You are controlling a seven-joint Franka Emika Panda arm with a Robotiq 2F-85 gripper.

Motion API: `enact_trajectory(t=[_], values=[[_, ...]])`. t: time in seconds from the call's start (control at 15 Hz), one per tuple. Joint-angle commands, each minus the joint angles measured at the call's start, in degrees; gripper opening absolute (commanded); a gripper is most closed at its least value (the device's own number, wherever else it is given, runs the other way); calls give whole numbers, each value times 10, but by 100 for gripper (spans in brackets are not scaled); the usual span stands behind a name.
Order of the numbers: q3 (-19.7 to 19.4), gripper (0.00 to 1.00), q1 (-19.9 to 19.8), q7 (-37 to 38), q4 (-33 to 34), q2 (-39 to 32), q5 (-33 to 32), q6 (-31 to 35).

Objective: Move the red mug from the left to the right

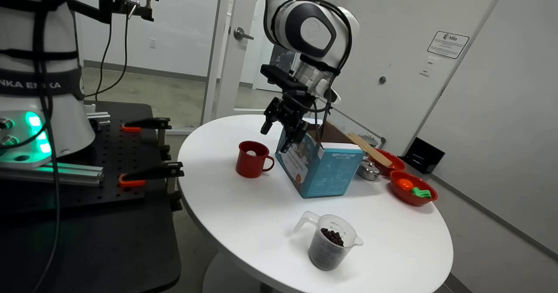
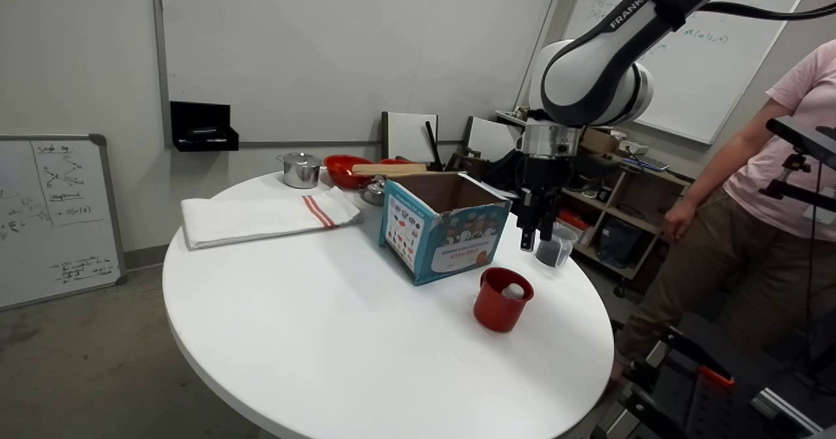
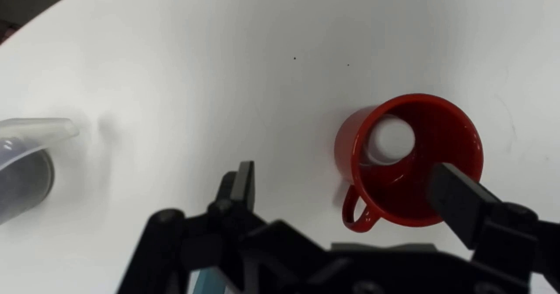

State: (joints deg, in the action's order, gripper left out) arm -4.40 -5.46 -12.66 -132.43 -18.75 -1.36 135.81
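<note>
Box [image 2: 444,238] said "Little Chef", arm [image 2: 610,60] said "FRANKA" btw. Hand [image 1: 274,140] was spread wide with nothing in it, above the desk [image 2: 326,334] near the mug [image 2: 499,308].

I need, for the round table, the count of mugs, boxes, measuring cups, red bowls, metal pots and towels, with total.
Red mug: 1
Blue box: 1
Measuring cup: 1
Red bowls: 2
Metal pots: 2
Towel: 1
Total: 8
</note>
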Motion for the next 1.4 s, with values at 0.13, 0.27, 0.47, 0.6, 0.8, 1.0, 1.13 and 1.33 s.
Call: enact_trajectory(t=[0.13,0.27,0.47,0.6,0.8,1.0,1.13,1.33], values=[[15,100,-17,-1,27,-37,29,45],[22,100,-22,-5,39,-50,42,57],[21,100,-19,-2,30,-40,30,46],[29,100,-24,-10,36,-42,38,44],[24,100,-14,25,13,-14,35,46],[27,100,-6,56,6,-7,41,32],[27,100,-1,70,2,-3,41,21],[26,100,4,86,-1,1,42,6]])
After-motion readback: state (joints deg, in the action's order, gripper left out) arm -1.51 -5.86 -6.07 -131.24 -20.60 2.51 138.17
